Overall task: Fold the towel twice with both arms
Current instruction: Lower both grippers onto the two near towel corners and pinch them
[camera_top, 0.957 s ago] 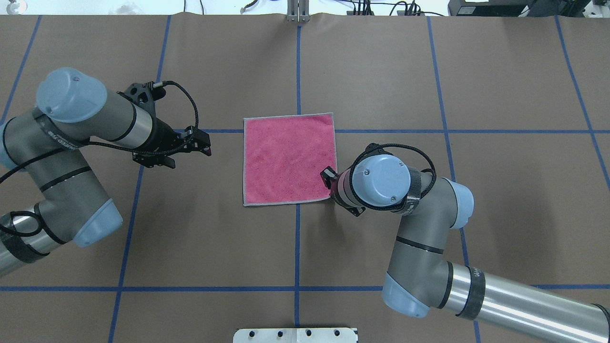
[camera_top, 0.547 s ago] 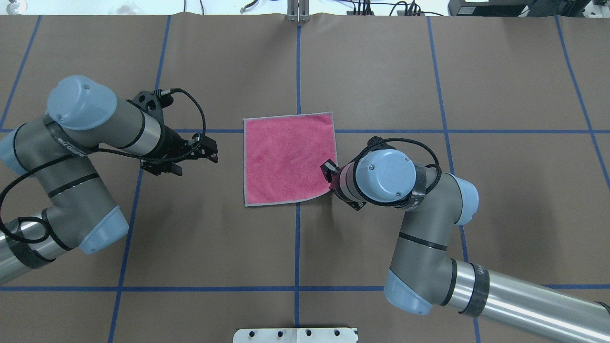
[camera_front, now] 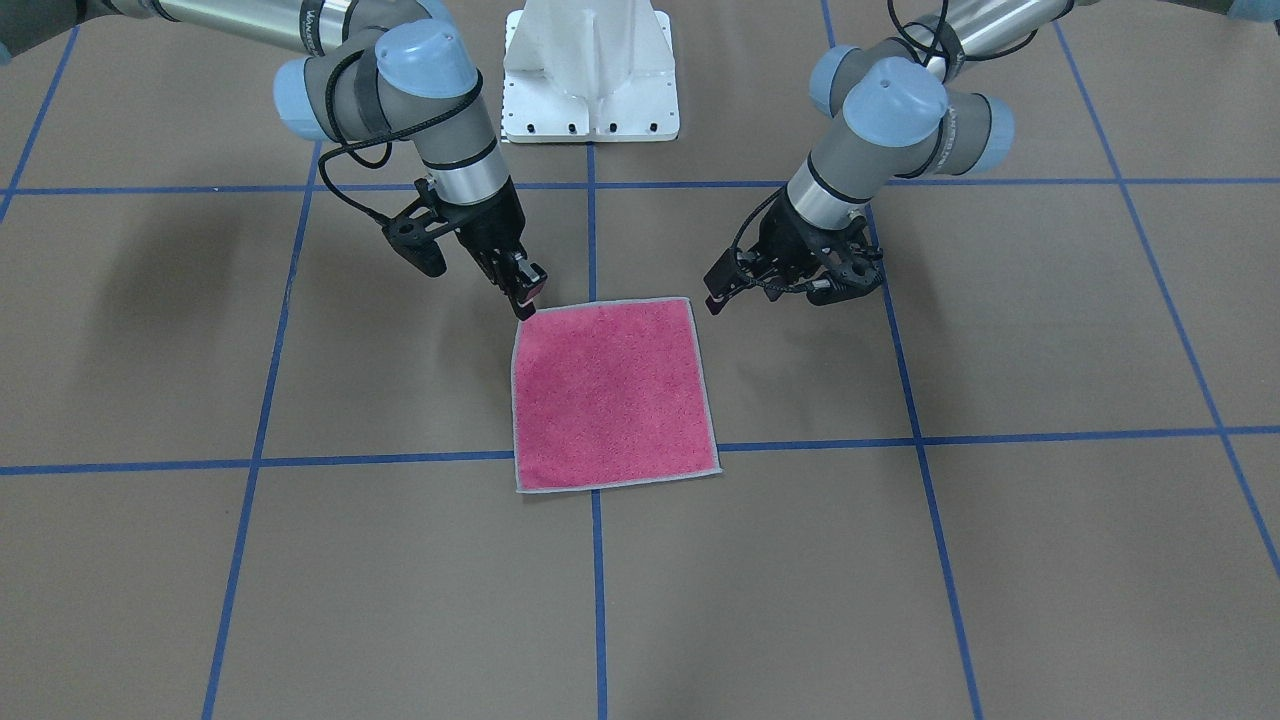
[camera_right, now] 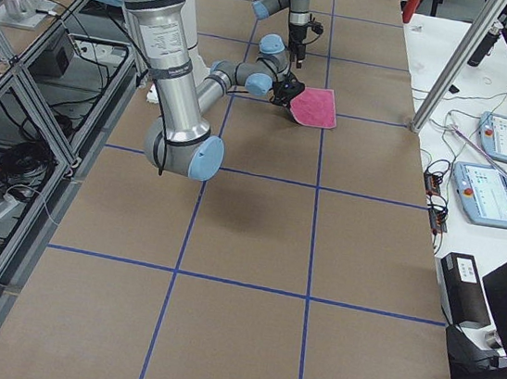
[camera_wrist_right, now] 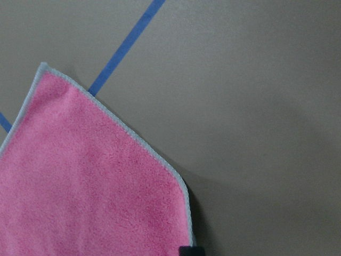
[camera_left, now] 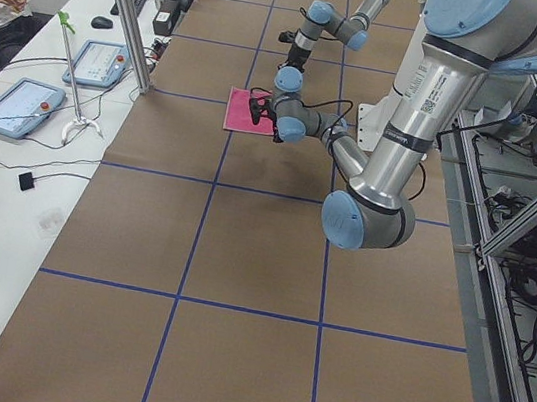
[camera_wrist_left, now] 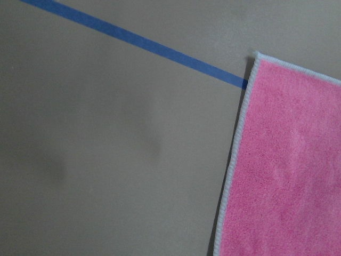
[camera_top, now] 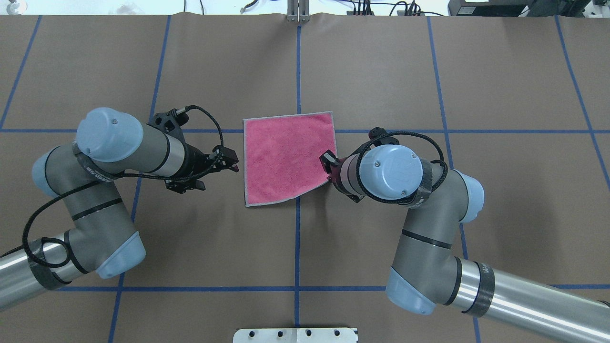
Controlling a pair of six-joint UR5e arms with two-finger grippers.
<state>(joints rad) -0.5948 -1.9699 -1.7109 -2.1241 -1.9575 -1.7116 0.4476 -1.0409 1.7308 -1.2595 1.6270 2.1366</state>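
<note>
The towel (camera_top: pixel 286 157) lies pink face up at the table's middle, with a light grey border; it also shows in the front view (camera_front: pixel 610 395). My right gripper (camera_top: pixel 328 167) is shut on the towel's near right corner and holds it raised, so the near edge slants. In the front view this gripper (camera_front: pixel 528 292) is at the towel's upper left corner. The right wrist view shows that corner (camera_wrist_right: pixel 90 192) close up. My left gripper (camera_top: pixel 233 162) is open and empty, just left of the towel's left edge and apart from it, also seen in the front view (camera_front: pixel 716 290). The left wrist view shows the towel's edge (camera_wrist_left: pixel 287 170).
The table is brown paper with blue tape lines (camera_top: pixel 298 71). The white pedestal base (camera_front: pixel 590 70) stands at the robot's side. In the exterior left view, tablets (camera_left: pixel 20 106) and cables lie on a white bench beside the table.
My left arm has moved right, up to the towel's left edge. My right gripper has lifted the near right corner and drawn it away from the robot, slanting the near edge.
</note>
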